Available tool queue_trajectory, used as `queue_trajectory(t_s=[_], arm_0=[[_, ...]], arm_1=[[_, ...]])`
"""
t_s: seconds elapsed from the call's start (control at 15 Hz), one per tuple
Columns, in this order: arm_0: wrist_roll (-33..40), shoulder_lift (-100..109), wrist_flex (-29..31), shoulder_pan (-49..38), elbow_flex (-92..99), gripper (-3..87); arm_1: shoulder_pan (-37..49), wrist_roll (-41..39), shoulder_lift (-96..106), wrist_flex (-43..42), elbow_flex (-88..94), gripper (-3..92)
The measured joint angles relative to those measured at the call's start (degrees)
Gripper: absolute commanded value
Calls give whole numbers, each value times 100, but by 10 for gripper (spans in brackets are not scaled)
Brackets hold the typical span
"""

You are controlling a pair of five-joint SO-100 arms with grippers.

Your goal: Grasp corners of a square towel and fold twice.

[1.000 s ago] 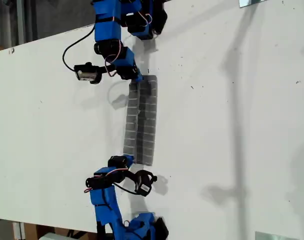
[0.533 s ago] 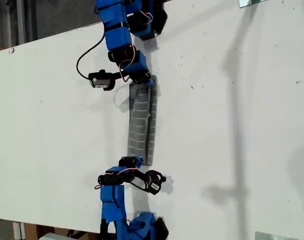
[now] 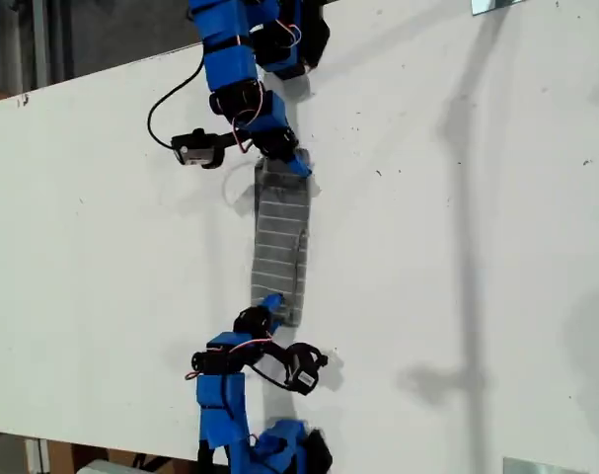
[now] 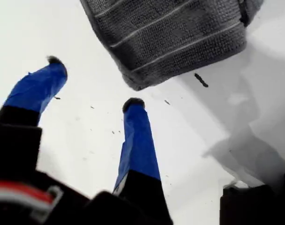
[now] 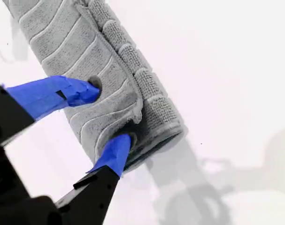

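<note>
- The towel (image 3: 279, 237) lies as 1 narrow folded strip on the white table (image 3: 457, 197), lengthwise between the 2 arms in the exterior view; it looks folded twice, so no fold seems left
- My first gripper (image 4: 94, 82) has its jaws spread and empty; a rounded towel corner (image 4: 137, 83) lies just beyond the fingertips, apart from them
- My second gripper (image 5: 108, 114) has its jaws apart, straddling the other end; both fingertips (image 5: 88, 89) touch cloth, nothing pinched
</note>
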Motion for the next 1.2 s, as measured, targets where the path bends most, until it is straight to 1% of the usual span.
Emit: queue_trajectory(t_s=[0.13, 0.2, 0.27, 0.47, 0.6, 0.73, 0.93, 1.07, 1.2], arm_0=[[0, 404, 237, 9, 79, 271], [-18, 756, 369, -53, 264, 275], [-18, 1195, 369, -158, 624, 279], [-26, 2540, 237, -246, 1679, 286], [-167, 3164, 114, -255, 2241, 306], [-290, 3560, -26, -246, 2681, 313], [-475, 4535, -35, -167, 3366, 313], [-642, 5291, -44, 0, 3744, 314], [-703, 5511, -62, 158, 3832, 314]], arm_1=[[404, -149, 598, 501, 18, 351], [650, -167, 896, 606, 176, 353], [844, -176, 1204, 571, 536, 354], [1072, -167, 1617, 88, 1441, 354], [1230, -167, 1635, -325, 1811, 360], [1274, -167, 1028, -729, 1793, 370], [1354, -185, -1107, -1257, 1292, 367], [1477, -185, -1380, -1292, 1274, 344], [1547, -229, -1556, -1485, 1160, 321]])
